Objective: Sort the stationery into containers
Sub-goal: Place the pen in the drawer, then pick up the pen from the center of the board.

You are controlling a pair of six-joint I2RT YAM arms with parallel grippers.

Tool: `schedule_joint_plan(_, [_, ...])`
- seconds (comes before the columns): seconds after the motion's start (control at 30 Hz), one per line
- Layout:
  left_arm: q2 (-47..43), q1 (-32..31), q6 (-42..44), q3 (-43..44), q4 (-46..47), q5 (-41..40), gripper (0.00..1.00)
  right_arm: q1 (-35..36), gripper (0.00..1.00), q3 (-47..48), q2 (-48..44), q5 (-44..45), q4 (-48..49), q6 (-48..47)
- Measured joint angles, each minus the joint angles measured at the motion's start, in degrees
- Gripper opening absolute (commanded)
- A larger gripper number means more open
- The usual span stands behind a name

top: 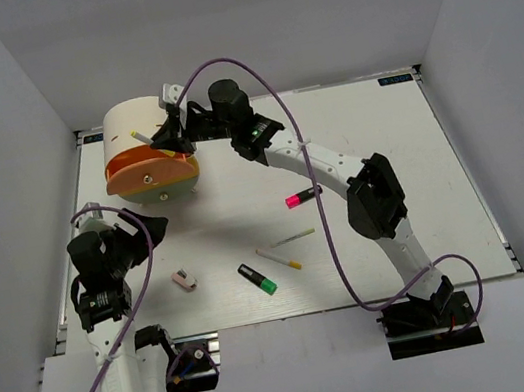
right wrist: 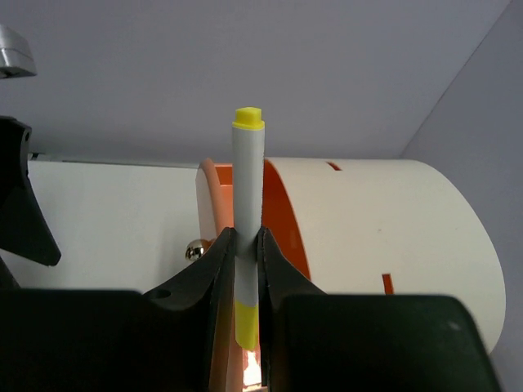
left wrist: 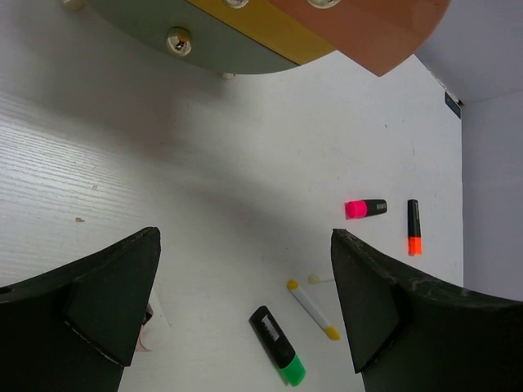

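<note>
Walls of pale grey box in the white bench (top: 383, 134). At its far left stands the cream drum organizer (top: 132, 122), its orange drawer (top: 135, 168) standing open. The right hand (top: 170, 136) is clamped on a yellow-and-white pen (right wrist: 247, 204) above that drawer. The left hand (left wrist: 245, 261), fingers apart, hovers near the organizer. Loose on the bench lie a green highlighter (top: 257, 279), pink highlighter (top: 301, 197), orange highlighter (left wrist: 414, 227), second pen (top: 279, 259), third pen (top: 293, 239) and stapler (top: 185, 281).

Left wrist cam chops the organizer (left wrist: 204, 33) off at the top edge. The stapler (left wrist: 157, 322) is mostly tucked behind a finger (left wrist: 106, 302), same for one pen (left wrist: 319, 279). Right cam: the held pen (right wrist: 248, 196) shows whole between the fingers (right wrist: 204, 278).
</note>
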Motion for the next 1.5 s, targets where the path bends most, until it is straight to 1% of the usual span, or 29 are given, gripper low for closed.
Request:
schedule_joint_plan(0.37, [0.5,0.0,-0.3,-1.2,1.6,0.6,0.95,0.0,0.0,0.5,1.0,0.2,4.7,1.1])
schedule_joint_plan(0.6, [1.0,0.0,-0.5,-1.2,1.8,0.7,0.95,0.0,0.02,1.8,4.0,0.4,5.6,1.0])
schedule_joint_plan(0.63, [1.1,0.0,-0.5,-1.2,1.7,0.7,0.95,0.0,0.06,1.9,4.5,0.4,5.6,1.0])
schedule_joint_plan(0.7, [1.1,0.0,-0.5,-1.2,1.7,0.7,0.95,0.0,0.11,2.1,5.3,0.5,5.6,1.0])
schedule_joint_plan(0.73, [1.1,0.0,-0.5,-1.2,1.8,0.7,0.95,0.0,0.23,2.1,5.7,0.6,5.5,1.0])
schedule_joint_plan(0.77, [1.1,0.0,-0.5,-1.2,1.8,0.7,0.95,0.0,0.31,2.1,5.9,0.6,5.5,0.9])
schedule_joint_plan(0.87, [1.2,0.0,-0.5,-1.2,2.1,0.7,0.95,0.0,0.36,2.1,6.1,0.7,5.5,0.8])
schedule_joint_plan(1.03, [1.6,0.0,-0.7,-1.2,2.8,0.7,0.95,0.0,0.42,2.1,6.1,0.6,5.6,0.1])
schedule_joint_plan(1.13, [1.7,0.0,-0.9,-1.2,3.0,0.7,0.95,0.0,0.42,2.1,6.1,0.6,5.7,0.0])
schedule_joint_plan(1.2, [1.7,0.0,-0.9,-1.2,3.2,0.7,0.95,0.0,0.38,2.1,6.1,0.6,5.7,-0.1])
schedule_joint_plan(1.27, [1.9,0.0,-0.9,-1.2,3.4,0.7,0.95,0.0,0.31,2.1,6.1,0.6,5.9,-0.2])
schedule_joint_plan(1.33, [2.2,0.0,-0.9,-1.2,4.0,0.8,0.95,0.0,0.27,2.1,5.9,0.9,5.9,-0.4])
schedule_joint_plan(1.37, [2.4,0.0,-0.9,-1.2,4.3,0.9,0.95,-0.1,0.22,1.9,5.5,1.1,6.0,-0.6])
schedule_joint_plan(1.47, [3.3,0.0,-0.9,-1.2,5.4,1.2,0.95,-0.5,0.13,-1.9,2.0,2.4,5.8,-1.3])
schedule_joint_plan(1.5, [3.6,0.0,-0.9,-1.2,5.9,1.4,0.94,-0.8,0.08,-3.7,0.0,2.8,5.5,-1.5])
